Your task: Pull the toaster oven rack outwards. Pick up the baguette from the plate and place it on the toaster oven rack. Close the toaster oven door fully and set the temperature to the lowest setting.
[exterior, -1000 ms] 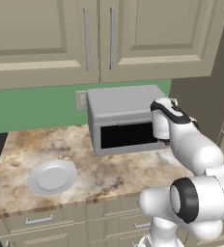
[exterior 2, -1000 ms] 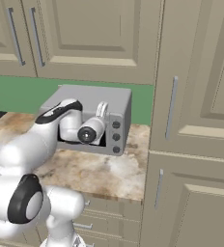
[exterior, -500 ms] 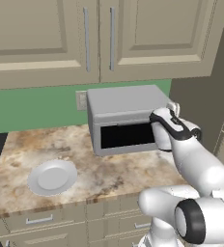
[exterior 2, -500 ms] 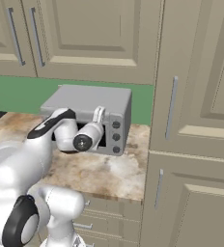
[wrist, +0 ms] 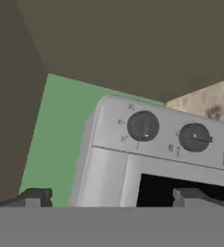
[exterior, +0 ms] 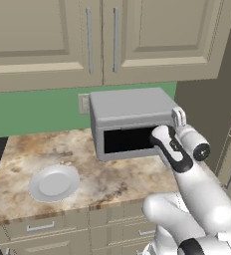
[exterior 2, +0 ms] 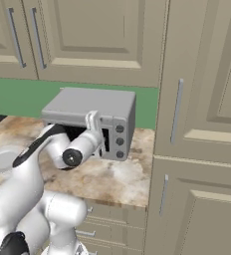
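Observation:
The light-grey toaster oven [exterior: 130, 107] stands on the counter against the green wall. Its door [exterior: 127, 141], with the black glass, lies flat against the front. Three dark knobs [exterior 2: 119, 141] run down its right front; the hand view is rolled, so there they lie in a row [wrist: 143, 126]. My gripper [wrist: 113, 198] hovers just in front of the knob end [exterior: 178, 118] [exterior 2: 94, 122]. It is open wide, holds nothing and touches nothing. The white plate [exterior: 54, 182] lies bare at the counter's left. The baguette and the rack are hidden.
Beige upper cabinets [exterior: 95, 40] hang low over the oven. A tall cabinet [exterior 2: 197, 124] rises right beside the oven's knob side. A wall outlet [exterior: 83, 103] sits behind the oven. Marbled counter [exterior: 112, 182] stretches between plate and oven.
The forearm has swung lower and the wrist has turned, with the hand staying close to the oven's right front. The jaws stay open. Oven and plate have not moved.

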{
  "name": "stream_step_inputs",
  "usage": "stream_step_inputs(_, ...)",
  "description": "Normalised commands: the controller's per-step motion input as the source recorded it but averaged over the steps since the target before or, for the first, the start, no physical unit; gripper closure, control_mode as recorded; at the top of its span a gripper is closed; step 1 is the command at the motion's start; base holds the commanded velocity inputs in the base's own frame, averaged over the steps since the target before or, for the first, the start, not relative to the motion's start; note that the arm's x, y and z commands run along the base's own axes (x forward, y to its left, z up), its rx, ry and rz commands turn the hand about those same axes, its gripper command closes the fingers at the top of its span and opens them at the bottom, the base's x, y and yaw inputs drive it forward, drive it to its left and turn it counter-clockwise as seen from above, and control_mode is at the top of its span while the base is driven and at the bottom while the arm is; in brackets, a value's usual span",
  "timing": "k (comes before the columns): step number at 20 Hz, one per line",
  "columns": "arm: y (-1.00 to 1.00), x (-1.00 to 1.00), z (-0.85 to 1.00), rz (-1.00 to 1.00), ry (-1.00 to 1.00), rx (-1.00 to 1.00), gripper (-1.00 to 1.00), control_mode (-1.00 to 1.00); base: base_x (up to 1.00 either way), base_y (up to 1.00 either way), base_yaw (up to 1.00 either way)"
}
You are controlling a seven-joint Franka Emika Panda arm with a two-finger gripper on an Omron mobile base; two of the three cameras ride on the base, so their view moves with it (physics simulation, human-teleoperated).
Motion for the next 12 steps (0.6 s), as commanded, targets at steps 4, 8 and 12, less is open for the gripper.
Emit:
stream_step_inputs(4,-0.21,-0.48,0.94,0.16,0.08,-0.28,-1.0,-1.0,0.0,0.0,0.0)
stream_step_inputs(8,-0.15,-0.26,0.96,0.21,0.27,-0.25,-1.0,-1.0,0.0,0.0,0.0)
stream_step_inputs(12,0.0,-0.08,0.25,0.24,0.46,-0.22,-1.0,-1.0,0.0,0.0,0.0)
